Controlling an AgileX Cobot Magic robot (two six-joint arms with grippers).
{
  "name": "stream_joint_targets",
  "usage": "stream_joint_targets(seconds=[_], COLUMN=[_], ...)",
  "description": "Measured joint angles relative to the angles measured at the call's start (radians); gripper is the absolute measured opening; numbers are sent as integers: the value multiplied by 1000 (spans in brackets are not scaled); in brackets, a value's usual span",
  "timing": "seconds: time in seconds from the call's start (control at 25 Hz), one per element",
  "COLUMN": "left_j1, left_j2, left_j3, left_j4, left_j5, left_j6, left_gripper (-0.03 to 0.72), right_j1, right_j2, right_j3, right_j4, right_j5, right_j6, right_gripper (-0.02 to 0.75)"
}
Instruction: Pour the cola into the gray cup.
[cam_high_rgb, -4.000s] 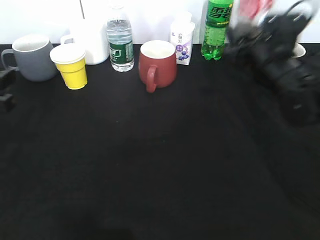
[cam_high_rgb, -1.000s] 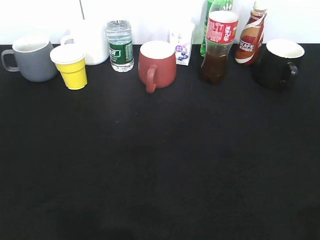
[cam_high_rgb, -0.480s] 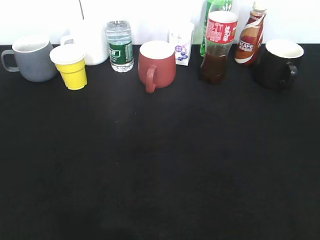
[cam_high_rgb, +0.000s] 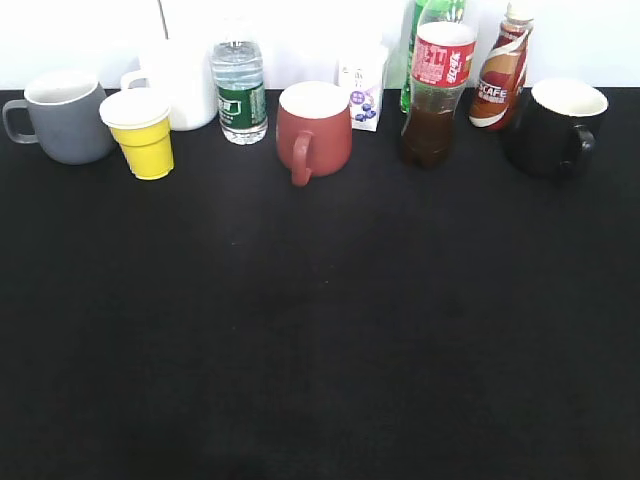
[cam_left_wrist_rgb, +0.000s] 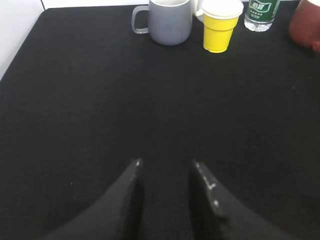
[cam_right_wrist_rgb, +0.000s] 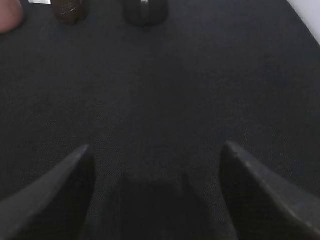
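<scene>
Black tabletop everywhere; our right gripper (cam_right_wrist_rgb: 155, 150) gapes wide, empty, with the upright cola (cam_right_wrist_rgb: 70, 10) far ahead-left; our left gripper (cam_left_wrist_rgb: 165, 167) is narrowly parted, empty, facing the gray cup (cam_left_wrist_rgb: 170, 20).

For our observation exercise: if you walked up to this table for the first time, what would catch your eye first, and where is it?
Against the black table, the bright yellow paper cup stands out at back left, just right of the gray cup. Near the middle sits a red mug, handle toward the camera. To its right the cola stands upright, with a swirled coffee bottle and a black mug beyond it.
</scene>
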Motion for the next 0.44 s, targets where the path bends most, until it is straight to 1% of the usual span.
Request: stream_joint_targets(seconds=[0.44], left_j1=[0], left_j2=[0], left_j3=[0], left_j4=[0], left_j5=[0], left_j6=[0], left_gripper=[232], right_j1=[0], right_j2=[0], right_j3=[0], right_j4=[0], right_j5=[0], right_j6=[1], right_gripper=[585])
